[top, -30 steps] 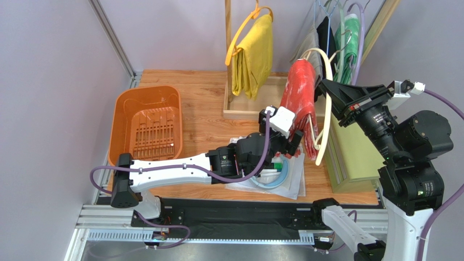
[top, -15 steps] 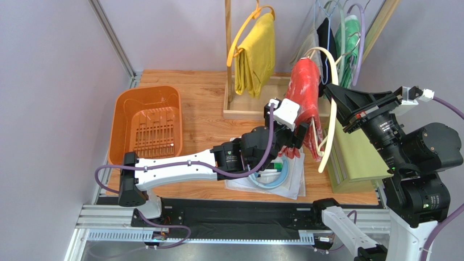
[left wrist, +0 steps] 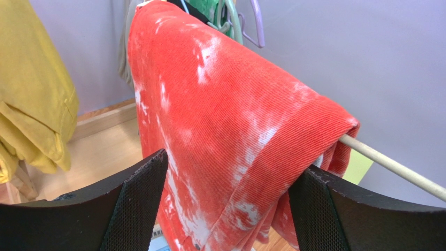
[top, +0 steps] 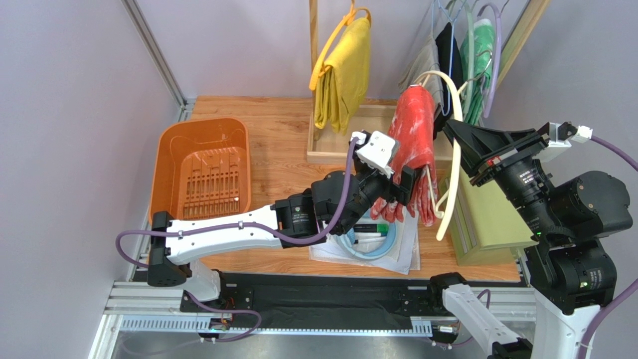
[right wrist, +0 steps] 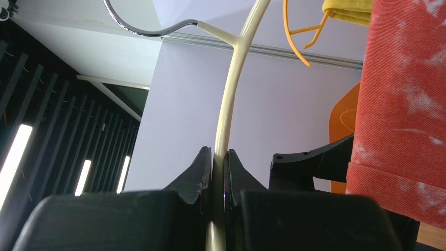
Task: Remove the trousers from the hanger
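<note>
- Because the trousers point(top: 412, 142) hang folded over the bar of the hanger point(top: 454, 187), up in the air above the right half of the counter point(top: 277, 161), the step in hand appears to be taking hold of the cloth and drawing it off.
- The left gripper point(left wrist: 225, 209) has its jaws spread wide on either side of the hanging fold, with the cloth between them but not pinched. I judge it should close low on the cloth, then pull steadily down and away so the cloth slides over the bar rather than bunching.
- The right gripper point(right wrist: 219, 167) has its jaws clamped on the hanger's cream arm below the hook point(right wrist: 146, 29). It needs to hold firm so the hanger does not twist under the pull.
- The trousers are red-orange, fine-ribbed cloth with pale blotches. They look thick and floppy, and are likely to drag on the bar.
- The hanger is a slim, smooth, round cream rod with a shiny metal hook.
- At 11 o'clock from the trousers hangs a soft yellow garment point(top: 346, 75). At 9 o'clock from the left gripper sits an orange plastic basket point(top: 201, 168) with a slotted floor, on the wood-grain counter.
</note>
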`<state>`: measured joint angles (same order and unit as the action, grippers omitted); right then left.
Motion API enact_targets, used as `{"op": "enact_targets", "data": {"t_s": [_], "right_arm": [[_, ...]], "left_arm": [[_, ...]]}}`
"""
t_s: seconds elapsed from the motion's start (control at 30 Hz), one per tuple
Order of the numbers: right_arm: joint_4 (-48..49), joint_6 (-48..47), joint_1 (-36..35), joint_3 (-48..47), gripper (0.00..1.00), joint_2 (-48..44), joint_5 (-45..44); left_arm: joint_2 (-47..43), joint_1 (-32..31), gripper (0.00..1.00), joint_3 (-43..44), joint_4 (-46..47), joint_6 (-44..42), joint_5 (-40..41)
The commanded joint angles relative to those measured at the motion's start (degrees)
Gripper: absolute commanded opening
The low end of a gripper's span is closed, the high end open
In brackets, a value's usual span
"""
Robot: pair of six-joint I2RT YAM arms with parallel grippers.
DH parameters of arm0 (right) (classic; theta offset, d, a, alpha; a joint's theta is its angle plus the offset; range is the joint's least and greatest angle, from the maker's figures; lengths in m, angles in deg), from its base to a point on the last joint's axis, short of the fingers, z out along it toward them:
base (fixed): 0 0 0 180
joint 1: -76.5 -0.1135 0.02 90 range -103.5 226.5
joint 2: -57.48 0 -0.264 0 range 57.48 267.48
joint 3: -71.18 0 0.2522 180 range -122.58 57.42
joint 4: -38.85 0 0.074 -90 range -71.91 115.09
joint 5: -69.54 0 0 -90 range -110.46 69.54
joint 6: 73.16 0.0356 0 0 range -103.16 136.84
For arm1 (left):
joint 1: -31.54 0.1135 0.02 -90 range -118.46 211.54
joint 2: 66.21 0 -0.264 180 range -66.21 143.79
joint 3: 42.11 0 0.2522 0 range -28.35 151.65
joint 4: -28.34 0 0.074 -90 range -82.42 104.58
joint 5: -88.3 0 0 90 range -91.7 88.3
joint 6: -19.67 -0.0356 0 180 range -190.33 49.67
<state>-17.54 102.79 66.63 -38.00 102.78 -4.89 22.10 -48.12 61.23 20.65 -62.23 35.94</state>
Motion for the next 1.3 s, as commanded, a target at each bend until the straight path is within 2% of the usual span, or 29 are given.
{"op": "enact_targets", "data": {"t_s": [0.0, 0.13, 0.33, 0.4, 0.47, 0.53, 0.57, 0.6, 0.63, 0.67, 0.7, 0.73, 0.77, 1.03, 1.17, 1.27], "right_arm": [[12.0, 0.8, 0.1, -1.4, 0.0, -1.4, 0.5], [12.3, 1.1, 0.1, -1.5, 0.0, -1.5, 0.7], [12.0, 1.2, 0.1, -0.7, 0.0, -2.5, 0.9], [12.1, 1.2, 0.1, -0.5, 0.0, -2.8, 1.0], [12.0, 1.1, 0.1, -0.2, 0.0, -3.2, 0.9], [11.3, 0.7, 0.1, -0.2, 0.0, -3.4, 0.9], [11.3, 0.7, 0.1, -0.1, 0.0, -3.4, 0.9], [11.2, 0.5, 0.1, 0.0, 0.0, -3.5, 1.0], [11.0, 0.6, 0.1, 0.1, 0.0, -3.6, 0.9], [11.1, 0.5, 0.1, 0.1, 0.0, -3.6, 0.8], [10.7, 0.4, 0.1, 0.1, 0.0, -3.9, 0.8], [10.6, 0.0, 0.1, 0.1, 0.0, -3.8, 0.5], [10.3, -0.3, 0.0, 0.1, 0.0, -3.9, 0.4], [8.5, -2.2, 0.1, 2.6, 0.0, -4.1, -0.5], [7.1, -3.6, 0.2, 3.0, 0.0, -3.8, -0.3], [5.1, -5.3, 0.1, 3.0, 0.0, -3.6, -0.5]], "left_arm": [[0.4, 0.4, 0.87, 6.0, 0.3, -1.3, -0.1], [2.4, 0.4, 0.87, 7.9, -1.4, -1.9, 0.8], [3.3, 0.4, 0.77, 9.1, -1.3, -3.1, 3.1], [3.8, 0.4, 0.7, 10.8, -1.5, -3.9, 3.4], [4.1, 0.4, 0.58, 12.3, -1.7, -4.3, 2.5], [4.4, 0.4, 0.52, 13.2, -1.8, -5.0, 2.2], [4.6, 0.4, 0.38, 14.0, -1.9, -5.4, 2.1], [4.7, 0.4, 0.29, 14.4, -2.1, -5.7, 2.1], [4.8, 0.4, 0.24, 14.7, -2.5, -6.2, 2.2], [4.9, 0.4, 0.15, 15.4, -2.7, -6.4, 2.3], [4.9, 0.4, 0.12, 15.7, -3.0, -6.6, 2.3], [4.6, 0.4, 0.04, 15.9, -3.5, -6.9, 2.3], [4.4, 0.4, 0.0, 16.1, -3.6, -7.0, 2.3], [0.6, 0.0, 0.0, 17.5, -4.8, -8.0, -2.1], [0.4, -1.0, 0.0, 21.6, -8.3, -11.0, -3.6], [0.4, -2.4, 0.0, 22.3, -7.7, -16.6, -3.7]]}}
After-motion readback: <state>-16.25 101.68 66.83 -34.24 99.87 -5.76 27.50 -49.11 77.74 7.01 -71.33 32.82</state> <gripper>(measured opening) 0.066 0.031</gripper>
